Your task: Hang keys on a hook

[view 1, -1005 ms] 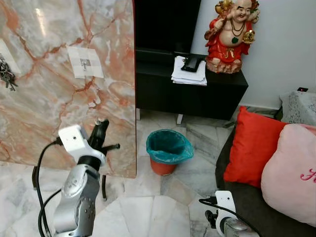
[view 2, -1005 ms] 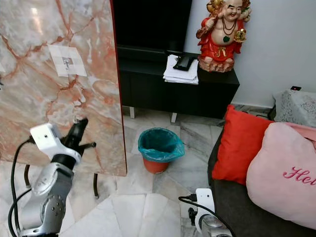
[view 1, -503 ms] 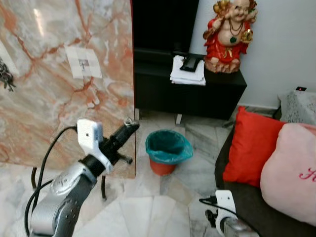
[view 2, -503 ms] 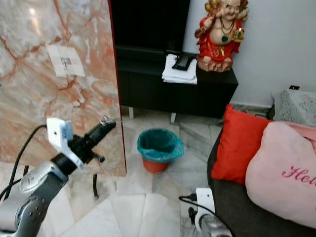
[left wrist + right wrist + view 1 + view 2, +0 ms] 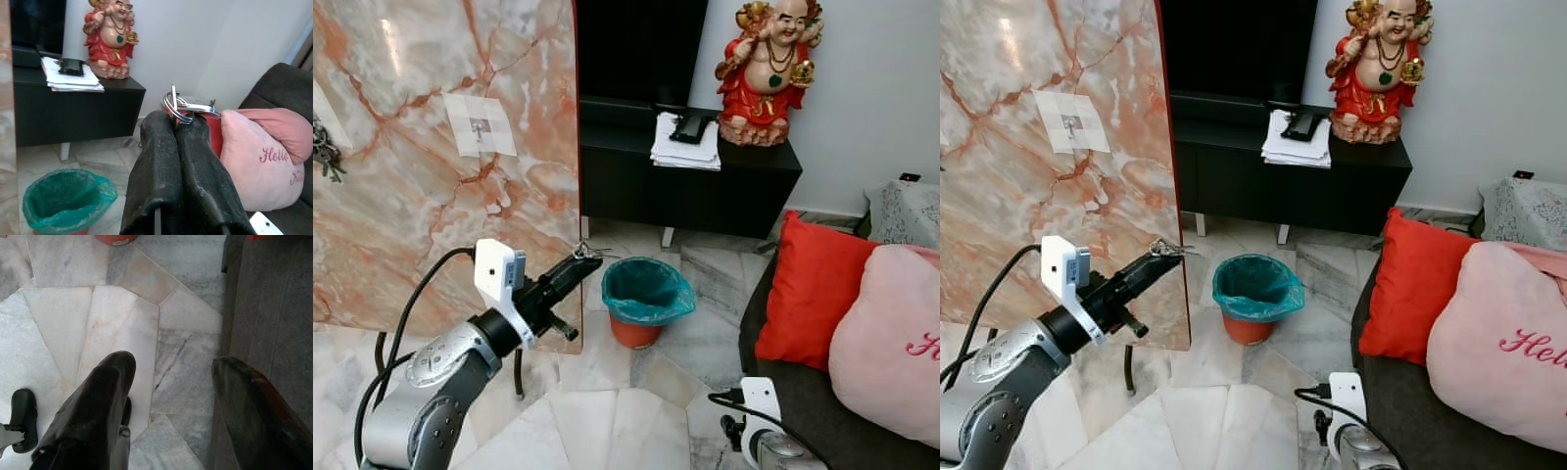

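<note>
The left gripper [image 5: 175,122] holds its jaws pressed together on a key ring [image 5: 175,105], pinching it at the very tips so that the keys [image 5: 198,108] stick out just beyond them. In the head views the same arm reaches forward with the ring at the jaws' end [image 5: 584,252], close beside the right edge of a tall marble panel [image 5: 440,157]. The hook [image 5: 481,125] sits on a pale square patch on that panel, above the jaws and well off to their left. Another bunch of keys [image 5: 325,152] hangs farther left again on the same panel.

The jaws point away from the panel, toward the pink cushion [image 5: 257,161] and the red statue [image 5: 111,39] on the black cabinet [image 5: 73,110], so the hook lies behind and to the side of where they aim. The green bin [image 5: 647,294] stands on the floor just beyond and below the jaws.

The grip looks thin: only the ring's rim is caught, and a sharp swing back toward the panel could twist it loose, dropping the keys to the floor or into the bin. The panel's edge is also near, so turning the wrist carelessly could knock the ring against the marble. And the ring lies nearly flat, so it may meet the hook edge-on and slide off instead of threading.

The right gripper [image 5: 168,396] hangs idle over the floor tiles beside the sofa, jaws spread, holding nothing.
</note>
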{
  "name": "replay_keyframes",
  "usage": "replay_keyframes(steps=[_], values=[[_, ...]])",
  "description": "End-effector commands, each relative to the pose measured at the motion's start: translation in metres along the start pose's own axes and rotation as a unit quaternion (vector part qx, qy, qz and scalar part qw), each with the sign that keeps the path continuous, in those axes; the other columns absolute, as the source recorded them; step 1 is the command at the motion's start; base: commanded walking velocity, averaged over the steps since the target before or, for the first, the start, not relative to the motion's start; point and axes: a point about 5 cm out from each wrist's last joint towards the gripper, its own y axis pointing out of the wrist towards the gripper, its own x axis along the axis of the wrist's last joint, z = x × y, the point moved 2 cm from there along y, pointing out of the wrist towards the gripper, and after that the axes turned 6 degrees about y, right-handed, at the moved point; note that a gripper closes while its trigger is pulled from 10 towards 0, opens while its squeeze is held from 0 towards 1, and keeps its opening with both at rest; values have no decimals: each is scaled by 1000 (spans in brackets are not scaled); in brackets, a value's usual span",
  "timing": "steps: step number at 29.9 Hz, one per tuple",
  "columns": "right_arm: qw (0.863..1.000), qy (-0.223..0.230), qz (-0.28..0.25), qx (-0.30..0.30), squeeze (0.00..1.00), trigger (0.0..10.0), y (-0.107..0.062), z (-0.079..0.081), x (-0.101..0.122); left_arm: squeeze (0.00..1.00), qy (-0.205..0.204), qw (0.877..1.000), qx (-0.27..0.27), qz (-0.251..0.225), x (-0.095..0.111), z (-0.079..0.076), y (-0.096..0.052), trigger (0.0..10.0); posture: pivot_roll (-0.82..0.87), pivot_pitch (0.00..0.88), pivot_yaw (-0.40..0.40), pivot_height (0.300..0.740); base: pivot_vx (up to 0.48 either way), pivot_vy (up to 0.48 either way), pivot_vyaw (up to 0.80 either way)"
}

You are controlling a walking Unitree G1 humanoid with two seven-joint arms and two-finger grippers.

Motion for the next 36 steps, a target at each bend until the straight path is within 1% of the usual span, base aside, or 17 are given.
replay_keyframes(steps=[1, 3, 7, 9, 10, 11, 12, 13, 14, 16, 21, 23, 25, 27, 28, 33, 36], values=[[1000, 3, -5, -5, 0, 10000, 0, -4, 3, 0, 23, 1000, -13, -8, 6, -5, 2, 10000, 11, 1, -105, 740, 0, 0, 0], [1000, 3, -5, -5, 0, 10000, 0, -4, 3, 0, 34, 999, -8, 3, 4, -4, 2, 10000, 11, 1, -105, 740, 0, 0, 0], [1000, 2, -6, -4, 0, 10000, 0, -4, 3, 0, 146, 975, 29, 167, -40, 13, -3, 10000, 16, 4, -103, 740, 0, 0, 0], [1000, 2, -6, -4, 0, 10000, 0, -3, 3, 0, 164, 967, 31, 192, -47, 16, -6, 10000, 16, 4, -103, 740, 0, 0, 0], [1000, 2, -6, -3, 0, 10000, 0, -3, 3, 0, 231, 919, 24, 318, -86, 27, -26, 10000, 13, 4, -101, 740, 0, 0, 0], [1000, 1, -6, -2, 0, 10000, 0, -3, 3, 0, 268, 885, 14, 380, -105, 32, -40, 10000, 13, 4, -101, 740, 0, 0, 0], [1000, 1, -6, -2, 0, 10000, 0, -3, 3, 0, 268, 885, 14, 380, -105, 32, -40, 10000, 13, 4, -101, 740, 0, 0, 0], [1000, 1, -6, -2, 0, 10000, 0, -2, 3, 0, 322, 814, -15, 482, -134, 40, -71, 10000, 10, 7, -98, 740, 0, 0, 0], [1000, -1, -6, -1, 0, 10000, 0, -2, 3, 0, 328, 783, -43, 527, -149, 39, -91, 10000, 10, 7, -98, 740, 0, 0, 0], [1000, -4, -5, 1, 0, 10000, 0, -2, 3, 0, 284, 745, -98, 595, -178, 28, -130, 10000, 10, 13, -97, 740, 0, 0, 0], [1000, -7, -3, 3, 0, 10000, 0, -1, 2, 0, 244, 709, -143, 646, -196, 16, -163, 10000, 14, 17, -96, 740, 0, 0, 0], [1000, -11, -2, 5, 0, 10000, 0, -1, 2, 0, 209, 678, -182, 680, -210, 5, -190, 10000, 14, 20, -95, 740, 0, 0, 0], [1000, -12, -1, 7, 0, 10000, 0, -1, 2, 0, 173, 677, -211, 684, -218, -7, -200, 10000, 18, 24, -98, 740, 0, 0, 0], [1000, -14, -1, 8, 0, 10000, 0, -1, 3, 0, 130, 705, -204, 667, -223, -16, -195, 10000, 24, 26, -97, 740, 0, 0, 0], [1000, -15, -1, 9, 0, 10000, 0, 0, 2, 0, 145, 712, -179, 663, -228, -11, -191, 10000, 24, 26, -97, 740, 0, 0, 0], [1000, -16, 0, 11, 0, 10000, 0, 0, 2, 0, 161, 715, -150, 663, -235, -4, -188, 10000, 23, 27, -97, 740, 0, 0, 0], [1000, -16, 0, 12, 0, 10000, 0, 1, 2, 0, 114, 726, -136, 665, -245, -8, -191, 10000, 20, 29, -93, 740, 0, 0, 0]])
